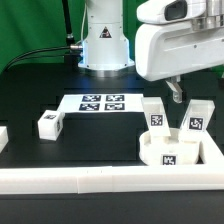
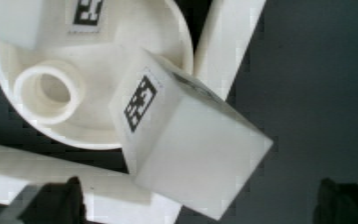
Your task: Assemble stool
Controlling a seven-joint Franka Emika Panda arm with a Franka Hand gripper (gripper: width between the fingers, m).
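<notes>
The white round seat disc [image 1: 165, 150] lies at the exterior view's right, against the front rail. Two white tagged legs stand upright at its far side, one [image 1: 156, 114] on the left and one [image 1: 197, 118] on the right. A third leg [image 1: 48, 124] lies alone at the exterior view's left. My gripper [image 1: 177, 94] hangs just above the right upright leg. In the wrist view the gripper [image 2: 202, 205] is open, its dark fingertips [image 2: 51, 200] wide apart. A tagged leg [image 2: 194, 140] sits close between them, untouched, over the seat [image 2: 43, 50] with its round recess.
The marker board [image 1: 100, 103] lies in the middle, before the robot base [image 1: 105, 40]. A long white rail [image 1: 90, 181] runs along the front, and another rail [image 1: 214, 150] stands at the right of the seat. Rails also show in the wrist view [image 2: 229, 40].
</notes>
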